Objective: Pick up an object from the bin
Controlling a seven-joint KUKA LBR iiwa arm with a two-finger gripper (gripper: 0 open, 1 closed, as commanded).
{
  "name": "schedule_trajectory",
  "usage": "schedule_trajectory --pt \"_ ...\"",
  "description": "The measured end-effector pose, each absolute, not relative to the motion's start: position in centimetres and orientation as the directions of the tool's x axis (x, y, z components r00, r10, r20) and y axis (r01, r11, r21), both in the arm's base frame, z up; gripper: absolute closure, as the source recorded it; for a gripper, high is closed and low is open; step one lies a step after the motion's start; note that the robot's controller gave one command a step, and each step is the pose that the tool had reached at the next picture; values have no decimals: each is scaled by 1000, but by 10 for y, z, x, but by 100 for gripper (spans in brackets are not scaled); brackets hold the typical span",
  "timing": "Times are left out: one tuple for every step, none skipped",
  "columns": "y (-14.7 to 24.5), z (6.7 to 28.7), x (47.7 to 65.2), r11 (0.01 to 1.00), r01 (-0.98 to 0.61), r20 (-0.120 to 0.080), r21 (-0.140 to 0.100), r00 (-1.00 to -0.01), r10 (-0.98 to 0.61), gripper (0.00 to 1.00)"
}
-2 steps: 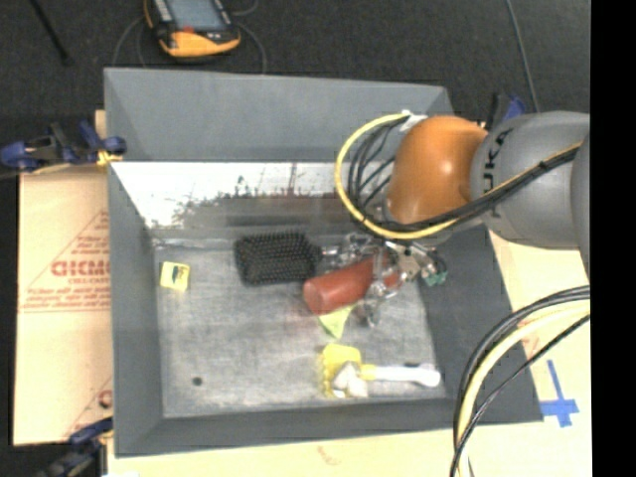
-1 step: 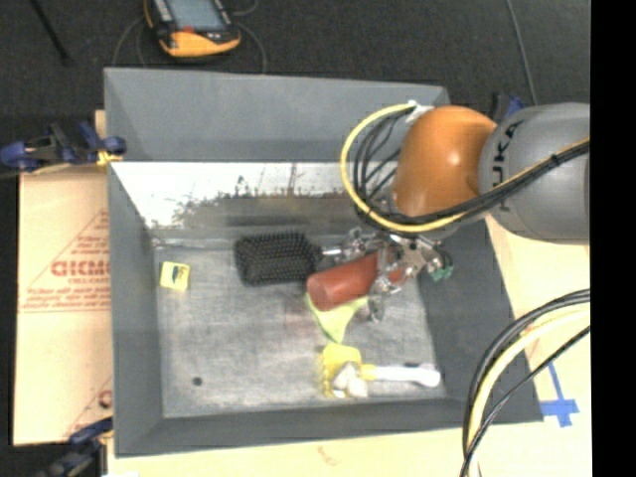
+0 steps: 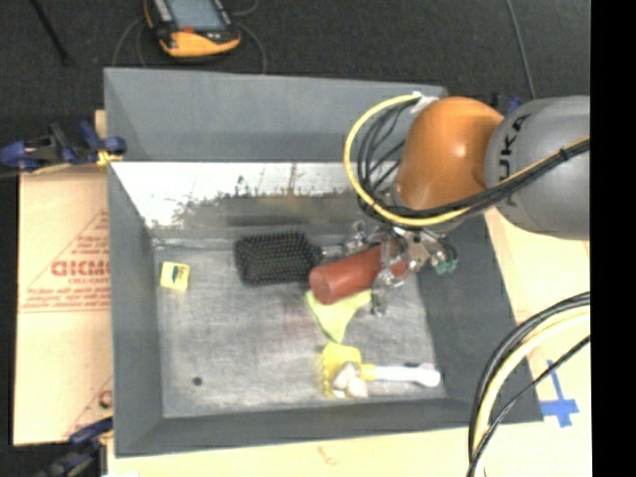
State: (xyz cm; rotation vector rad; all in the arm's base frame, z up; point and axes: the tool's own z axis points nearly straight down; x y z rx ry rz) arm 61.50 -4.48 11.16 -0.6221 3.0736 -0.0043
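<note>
My gripper point(image 3: 381, 266) is over the right middle of the bin, below the orange cover. It is shut on the right end of a red cylinder point(image 3: 340, 276), which sticks out to the left between its fingers point(image 3: 381, 291). The cylinder's free end is over the edge of a black hairbrush point(image 3: 271, 256) lying to the left. Just beneath the cylinder lies a pale yellow-green piece point(image 3: 333, 316).
A yellow and white brush-like thing point(image 3: 370, 376) lies near the front wall. A small yellow block point(image 3: 174, 276) sits at the left. A small green thing point(image 3: 444, 263) shows right of the gripper. The arm and cables hang over the bin's right side.
</note>
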Motion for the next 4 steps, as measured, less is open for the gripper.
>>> schedule_trajectory --pt "-45 119 616 922 -388 -8 -5 -922 -388 100" --pt "-45 126 615 922 -387 -3 -3 -922 -387 100" --pt "-45 139 615 923 -385 -3 -2 -923 -385 100" --pt "-45 148 616 923 -384 -5 -3 -923 -384 100"
